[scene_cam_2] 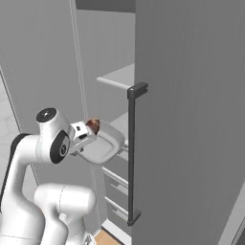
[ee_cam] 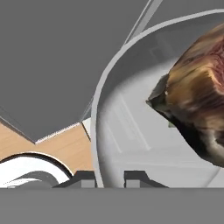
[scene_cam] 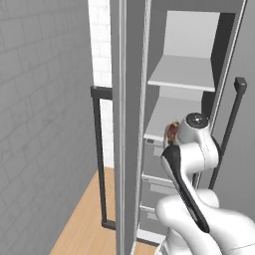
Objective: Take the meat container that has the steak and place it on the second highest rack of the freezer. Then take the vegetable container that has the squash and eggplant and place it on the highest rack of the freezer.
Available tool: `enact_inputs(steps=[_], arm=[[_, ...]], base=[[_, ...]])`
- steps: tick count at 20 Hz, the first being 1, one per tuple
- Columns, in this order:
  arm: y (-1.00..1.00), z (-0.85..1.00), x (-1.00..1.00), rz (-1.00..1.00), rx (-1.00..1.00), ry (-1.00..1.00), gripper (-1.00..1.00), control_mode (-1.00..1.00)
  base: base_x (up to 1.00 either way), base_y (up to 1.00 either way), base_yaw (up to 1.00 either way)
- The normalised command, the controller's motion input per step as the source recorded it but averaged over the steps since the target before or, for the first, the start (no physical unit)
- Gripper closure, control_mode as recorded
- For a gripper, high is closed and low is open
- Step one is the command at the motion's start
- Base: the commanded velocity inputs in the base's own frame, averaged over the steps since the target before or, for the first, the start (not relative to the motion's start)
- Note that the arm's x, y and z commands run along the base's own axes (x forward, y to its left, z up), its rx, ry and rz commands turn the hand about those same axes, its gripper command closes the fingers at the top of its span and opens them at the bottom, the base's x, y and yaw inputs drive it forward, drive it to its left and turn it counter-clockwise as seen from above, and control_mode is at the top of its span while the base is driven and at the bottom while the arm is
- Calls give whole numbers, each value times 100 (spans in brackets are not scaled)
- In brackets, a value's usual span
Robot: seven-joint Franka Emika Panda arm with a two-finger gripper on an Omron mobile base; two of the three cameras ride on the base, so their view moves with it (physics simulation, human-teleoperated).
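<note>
Operator: Gripping the rim of the meat container (ee_cam: 131, 144), is the gripper (ee_cam: 109, 177) clamping firmly?

Technician: Its two fingertips are pinching the near rim, one on each side. The steak (ee_cam: 197, 100) is lying inside, to the right of the grip.

Operator: Where is the tray relative to its target?

Technician: It is hanging at the front edge of the second highest rack (scene_cam: 169, 117) of the freezer (scene_cam: 130, 124), extending forward from the gripper toward the shelf; the highest rack (scene_cam: 184, 74) is sitting above.
</note>
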Motion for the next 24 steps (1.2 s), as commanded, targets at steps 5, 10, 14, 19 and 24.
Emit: enact_inputs(steps=[5,10,14,19,24], arm=[[-6,0,65,0,0,0,100,-100],[-31,0,48,0,0,8,100,-100],[-28,-9,47,0,0,1,100,-100],[-10,-11,54,0,0,0,100,-100],[-26,-13,46,0,0,0,100,-100]], base=[[0,0,0],[0,0,0],[0,0,0],[0,0,0],[0,0,0]])
